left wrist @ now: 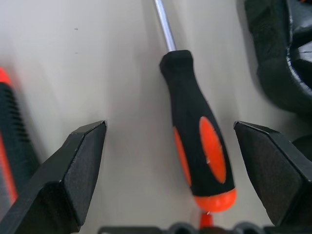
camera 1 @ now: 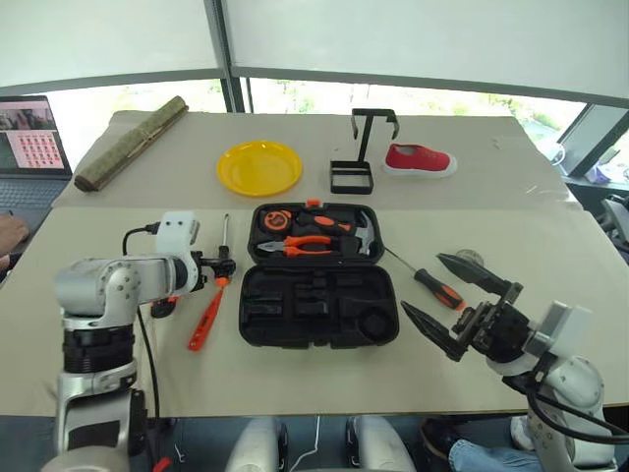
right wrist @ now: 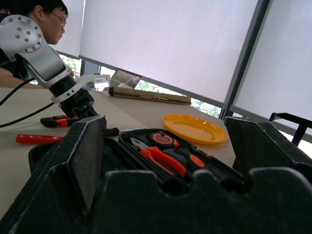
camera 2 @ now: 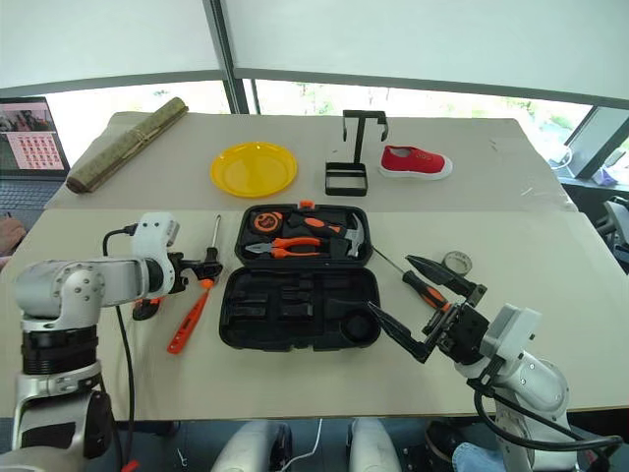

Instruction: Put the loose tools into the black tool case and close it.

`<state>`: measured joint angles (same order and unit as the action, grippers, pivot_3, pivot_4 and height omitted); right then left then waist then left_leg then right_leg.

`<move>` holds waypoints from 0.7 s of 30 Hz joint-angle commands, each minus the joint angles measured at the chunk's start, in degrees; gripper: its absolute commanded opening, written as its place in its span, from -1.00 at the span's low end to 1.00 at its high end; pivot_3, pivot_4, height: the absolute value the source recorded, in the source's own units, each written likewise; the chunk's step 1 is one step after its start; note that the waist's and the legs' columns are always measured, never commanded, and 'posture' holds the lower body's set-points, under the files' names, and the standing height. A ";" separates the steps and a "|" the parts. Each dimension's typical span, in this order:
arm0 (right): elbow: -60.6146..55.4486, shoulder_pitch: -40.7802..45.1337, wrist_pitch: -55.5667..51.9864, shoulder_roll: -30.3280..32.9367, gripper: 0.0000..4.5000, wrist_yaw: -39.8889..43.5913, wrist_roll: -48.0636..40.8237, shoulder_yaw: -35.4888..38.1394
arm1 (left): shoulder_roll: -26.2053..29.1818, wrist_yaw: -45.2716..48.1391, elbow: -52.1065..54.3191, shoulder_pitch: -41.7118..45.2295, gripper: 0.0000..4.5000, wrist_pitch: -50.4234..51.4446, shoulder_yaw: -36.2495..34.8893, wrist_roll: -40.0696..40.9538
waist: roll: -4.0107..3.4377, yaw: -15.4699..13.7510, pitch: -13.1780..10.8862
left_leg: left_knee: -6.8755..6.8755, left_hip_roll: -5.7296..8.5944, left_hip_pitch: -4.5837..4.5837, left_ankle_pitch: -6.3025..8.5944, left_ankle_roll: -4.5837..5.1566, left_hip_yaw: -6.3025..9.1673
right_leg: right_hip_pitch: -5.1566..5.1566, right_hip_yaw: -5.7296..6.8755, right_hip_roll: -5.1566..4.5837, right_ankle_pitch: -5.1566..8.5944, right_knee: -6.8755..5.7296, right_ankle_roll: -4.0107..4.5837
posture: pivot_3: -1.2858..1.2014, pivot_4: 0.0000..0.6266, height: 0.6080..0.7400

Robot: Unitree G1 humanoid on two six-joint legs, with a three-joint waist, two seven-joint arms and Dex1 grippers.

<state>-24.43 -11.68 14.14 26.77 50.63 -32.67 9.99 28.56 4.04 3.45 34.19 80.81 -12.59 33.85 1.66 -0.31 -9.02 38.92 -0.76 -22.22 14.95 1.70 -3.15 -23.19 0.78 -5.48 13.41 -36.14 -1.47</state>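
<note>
So your black tool case (camera 1: 319, 307) is lying wide open in the middle of the table (camera 1: 491, 177), lid flat. The far half already has the orange-handled pliers (camera 1: 310, 243) and a hammer (camera 1: 362, 236) sitting in their slots; the near half is just bare moulded slots.

Your left gripper (left wrist: 180, 161) is spread wide and holding nothing. In the left wrist view a black-and-orange screwdriver (left wrist: 197, 141) lies on the table right between the two fingers (left wrist: 80, 165), neither one touching it, with the case edge just beside. From the head camera that gripper sits to the left of the case, over that screwdriver. The slim orange tester screwdriver (camera 1: 206, 317) lies just nearer you than it, and the utility knife (right wrist: 58, 121) is tucked beside your left wrist.

Your right gripper (camera 1: 460, 300) is also wide open and empty, hanging above the table off the right side of the case, tilted up a bit. The second black-and-orange screwdriver (camera 1: 430, 283) lies between it and the case, tip pointing toward the case's far corner. The grey tape roll (camera 2: 456, 263) is just past that gripper.

Further back you've got a yellow plate (camera 1: 259, 167), a black wire stand (camera 1: 359, 157), a red shoe (camera 1: 420, 159) and a rolled mat (camera 1: 130, 143)
</note>
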 commanded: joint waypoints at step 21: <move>1.01 -6.13 2.47 2.60 1.00 3.43 -1.75 4.66 | 8.11 29.29 -0.61 -2.17 -0.67 -44.42 1.47 -8.76 | 0.06 -0.10 -0.04 | -0.04 -0.08 -0.01 0.00 -0.01 -0.10 | -0.10 -0.10 -0.05 -0.04 0.02 0.09 | 0.03 -0.52 1.00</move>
<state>-21.59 -16.34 18.58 27.48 53.52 -32.83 12.28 35.13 24.59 0.51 31.94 47.80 -12.58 26.26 1.72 -0.41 -9.06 38.87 -0.83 -22.23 14.97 1.71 -3.30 -23.31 0.68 -5.58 13.37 -36.11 -1.38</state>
